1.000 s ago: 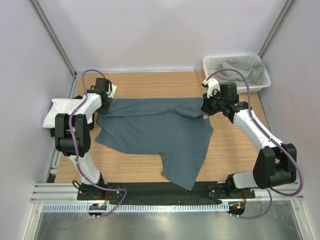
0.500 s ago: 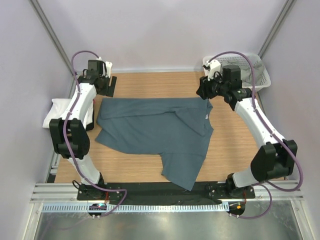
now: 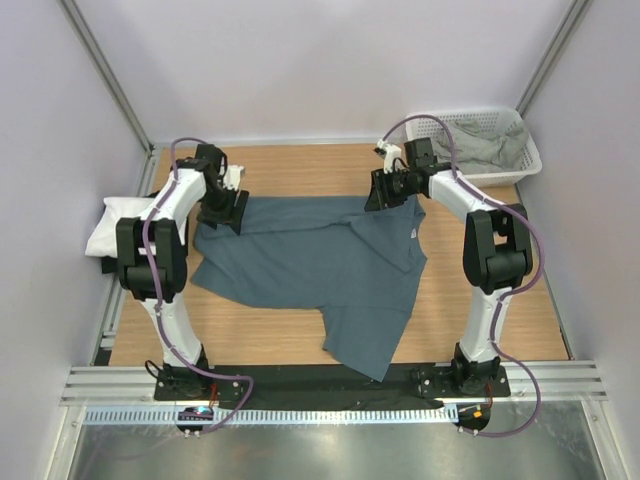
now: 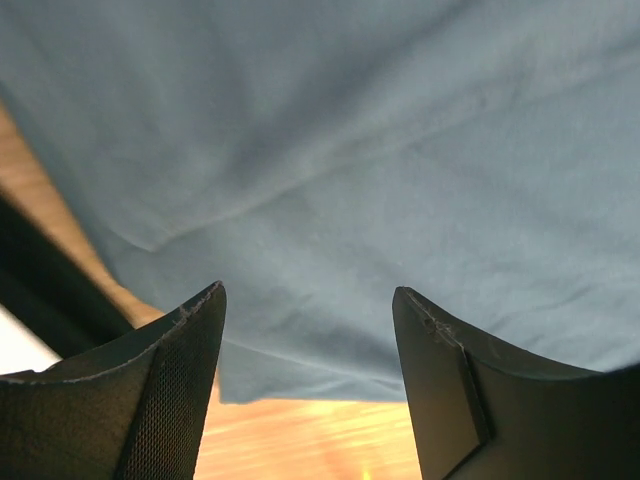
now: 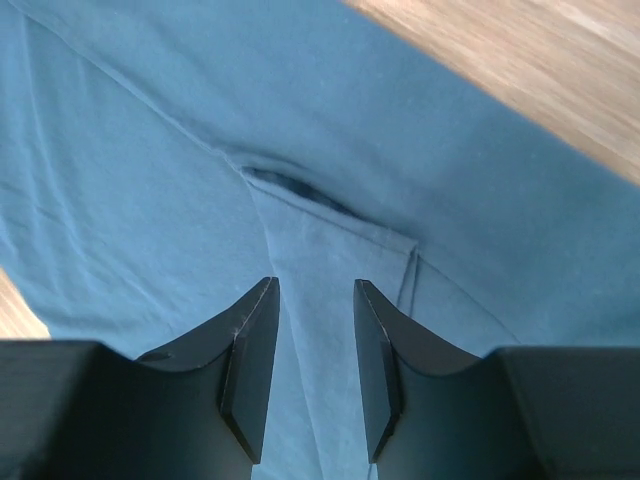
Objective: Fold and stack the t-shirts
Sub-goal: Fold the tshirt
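Note:
The slate-blue t-shirt (image 3: 310, 260) lies spread on the wooden table, partly folded, one flap reaching toward the front edge. My left gripper (image 3: 226, 208) is open over its far left corner; the left wrist view shows the shirt's hem (image 4: 330, 200) between the open fingers. My right gripper (image 3: 380, 192) is open over the shirt's far right edge, above a folded seam (image 5: 320, 230). A folded white t-shirt (image 3: 120, 222) lies at the left table edge. A grey-green t-shirt (image 3: 480, 145) lies in the basket. The black t-shirt is barely visible under the white one.
A white mesh basket (image 3: 525, 155) stands at the far right corner. Bare wooden table (image 3: 300, 165) runs behind the shirt and to its right. Grey walls and frame posts close in the sides.
Both grippers have let go of the shirt's far corners, lifted, then come down again open, further inward over the shirt's far edge. The far edge lies flatter.

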